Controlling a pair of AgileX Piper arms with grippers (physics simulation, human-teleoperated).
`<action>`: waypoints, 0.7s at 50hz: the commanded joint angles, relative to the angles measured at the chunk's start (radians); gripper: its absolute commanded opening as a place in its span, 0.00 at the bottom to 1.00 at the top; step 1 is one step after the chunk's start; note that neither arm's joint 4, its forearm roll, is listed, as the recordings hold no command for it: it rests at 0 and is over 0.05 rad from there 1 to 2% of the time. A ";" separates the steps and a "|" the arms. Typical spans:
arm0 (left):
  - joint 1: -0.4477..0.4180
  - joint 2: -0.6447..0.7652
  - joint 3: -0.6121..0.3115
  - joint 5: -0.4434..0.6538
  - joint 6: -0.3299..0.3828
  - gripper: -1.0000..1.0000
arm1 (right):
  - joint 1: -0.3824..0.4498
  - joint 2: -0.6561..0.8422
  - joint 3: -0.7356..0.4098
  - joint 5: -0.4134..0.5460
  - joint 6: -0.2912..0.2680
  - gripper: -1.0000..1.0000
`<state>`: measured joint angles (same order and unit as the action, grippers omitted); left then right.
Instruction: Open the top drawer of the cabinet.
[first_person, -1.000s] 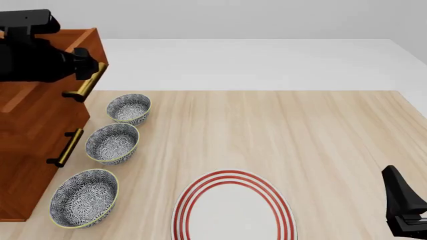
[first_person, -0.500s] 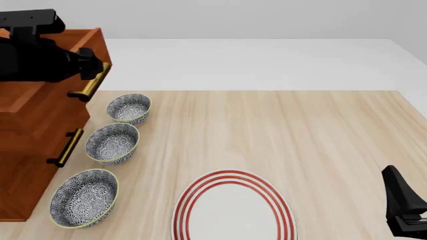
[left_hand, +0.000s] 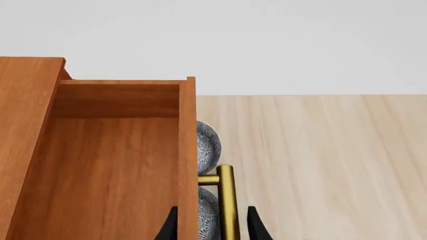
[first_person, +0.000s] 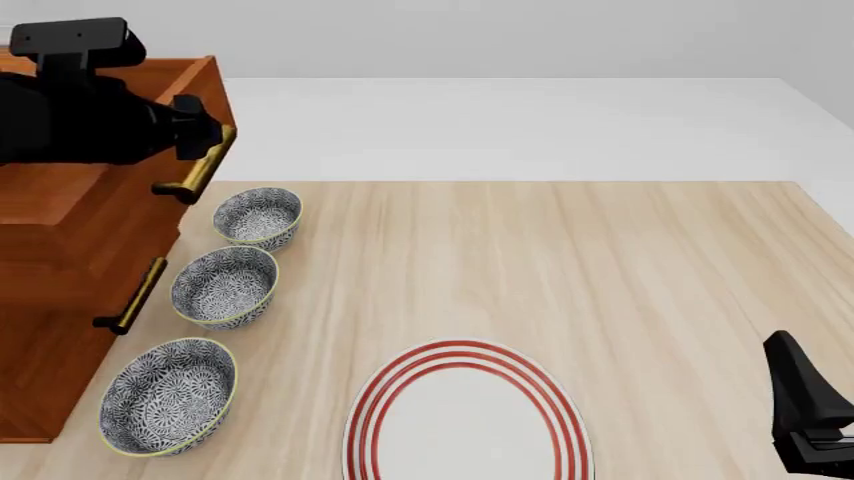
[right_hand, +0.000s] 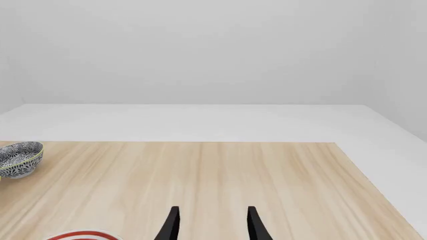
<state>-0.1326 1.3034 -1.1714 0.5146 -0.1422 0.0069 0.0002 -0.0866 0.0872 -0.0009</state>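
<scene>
1. I hold the left gripper (first_person: 200, 135) closed on the brass handle (left_hand: 226, 200) of the top drawer (left_hand: 113, 165), because pulling the bar is the only way to slide it out.
2. The top drawer sits at the far left, on top of the cabinet (first_person: 67, 290), partly out; its handle lies between my fingers (left_hand: 255, 227).
3. The right gripper (right_hand: 210, 225) rests near right, fingers apart and holding nothing.
</scene>
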 joint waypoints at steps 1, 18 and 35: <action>-0.033 0.054 0.034 -0.003 0.054 1.00 | 0.000 0.000 0.000 0.000 0.000 1.00; -0.061 0.079 0.016 -0.002 0.056 1.00 | 0.000 0.000 0.000 0.000 0.000 1.00; -0.089 0.077 0.025 -0.009 0.044 1.00 | 0.000 0.000 0.000 0.000 0.000 1.00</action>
<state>-0.1972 1.3187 -1.1852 0.5119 -0.1384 0.0068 0.0002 -0.0866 0.0873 -0.0009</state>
